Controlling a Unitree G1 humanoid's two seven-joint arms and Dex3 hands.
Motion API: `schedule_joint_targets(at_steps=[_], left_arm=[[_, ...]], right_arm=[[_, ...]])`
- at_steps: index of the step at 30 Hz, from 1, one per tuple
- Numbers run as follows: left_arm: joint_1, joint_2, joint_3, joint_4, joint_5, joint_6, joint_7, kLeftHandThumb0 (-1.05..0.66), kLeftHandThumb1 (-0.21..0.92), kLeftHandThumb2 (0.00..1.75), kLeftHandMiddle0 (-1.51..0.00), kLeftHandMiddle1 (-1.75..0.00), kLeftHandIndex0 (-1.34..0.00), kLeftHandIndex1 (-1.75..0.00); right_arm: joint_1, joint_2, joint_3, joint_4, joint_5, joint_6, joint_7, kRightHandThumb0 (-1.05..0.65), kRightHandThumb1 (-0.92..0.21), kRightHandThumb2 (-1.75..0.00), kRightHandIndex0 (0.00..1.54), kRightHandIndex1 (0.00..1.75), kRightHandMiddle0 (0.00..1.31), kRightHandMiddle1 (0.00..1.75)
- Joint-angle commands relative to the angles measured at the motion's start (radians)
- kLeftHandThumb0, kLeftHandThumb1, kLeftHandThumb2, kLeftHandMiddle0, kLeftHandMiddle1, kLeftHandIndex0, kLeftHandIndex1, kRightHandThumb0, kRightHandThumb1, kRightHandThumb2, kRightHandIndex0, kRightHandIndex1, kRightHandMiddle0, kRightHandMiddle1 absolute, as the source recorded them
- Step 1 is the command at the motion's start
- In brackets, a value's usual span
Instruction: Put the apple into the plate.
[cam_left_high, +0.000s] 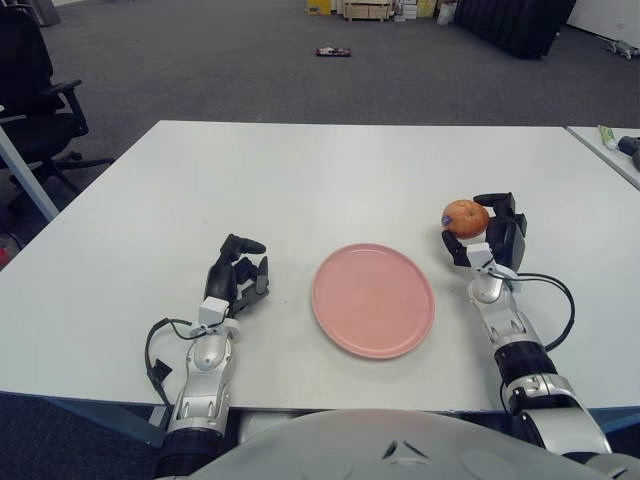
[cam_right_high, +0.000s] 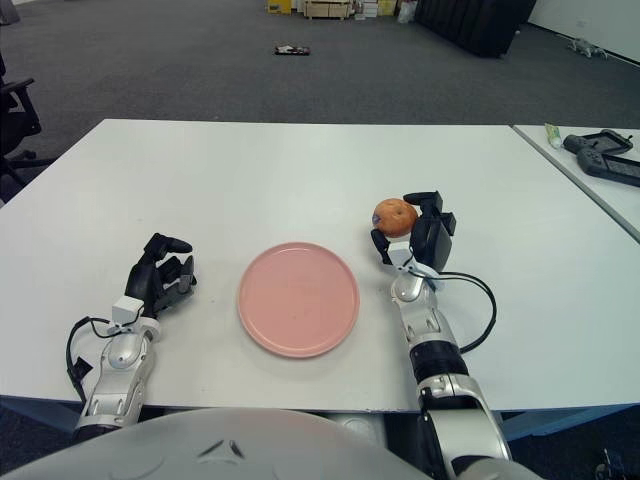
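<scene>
Here, in the left eye view, a white surface (cam_left_high: 330, 180) carries a round pink plate (cam_left_high: 373, 299) near its front edge. Just right of the plate, the right hand (cam_left_high: 480, 232) has its dark fingers wrapped around a reddish-orange apple (cam_left_high: 465, 216), which sits beside the plate's right rim, not over it. The left hand (cam_left_high: 238, 276) shows left of the plate with fingers curled and nothing in them.

In the right eye view, the apple (cam_right_high: 395, 214) appears clasped beyond the plate's (cam_right_high: 298, 298) upper right edge.
</scene>
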Motion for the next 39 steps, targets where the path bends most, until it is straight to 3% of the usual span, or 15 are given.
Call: schedule_joint_targets(at_steps=[1, 14, 25, 32, 39], left_arm=[[-0.013, 0.001, 0.009, 0.016, -0.003, -0.001, 0.004, -0.39, 0.66, 0.89, -0.85, -1.75, -0.36, -1.75], [-0.021, 0.002, 0.011, 0.026, -0.005, -0.013, 0.004, -0.39, 0.64, 0.92, -0.86, -1.75, -0.37, -1.75], [-0.026, 0.003, 0.014, 0.034, 0.0, -0.017, 0.009, -0.39, 0.63, 0.93, -0.86, -1.75, -0.37, -1.75], [-0.03, 0.004, 0.015, 0.04, -0.001, -0.022, 0.007, -0.39, 0.63, 0.92, -0.87, -1.75, -0.37, -1.75], [-0.036, 0.002, 0.013, 0.046, -0.005, -0.027, 0.003, -0.39, 0.63, 0.93, -0.86, -1.75, -0.37, -1.75]], right_arm=[[-0.004, 0.011, -0.021, -0.058, 0.007, -0.023, -0.021, 0.0, -0.07, -1.61, 0.81, 1.73, 0.56, 1.75], [0.027, 0.038, -0.054, -0.153, 0.003, -0.086, -0.046, 0.0, -0.07, -1.6, 0.81, 1.73, 0.56, 1.75], [0.082, 0.073, -0.037, -0.333, -0.04, -0.084, -0.033, 0.0, -0.06, -1.61, 0.83, 1.7, 0.57, 1.75], [0.132, 0.057, 0.013, -0.428, -0.024, -0.141, 0.085, 0.0, -0.03, -1.63, 0.85, 1.68, 0.59, 1.75], [0.22, 0.068, 0.104, -0.556, 0.001, -0.172, 0.251, 0.0, -0.02, -1.63, 0.86, 1.67, 0.6, 1.75]])
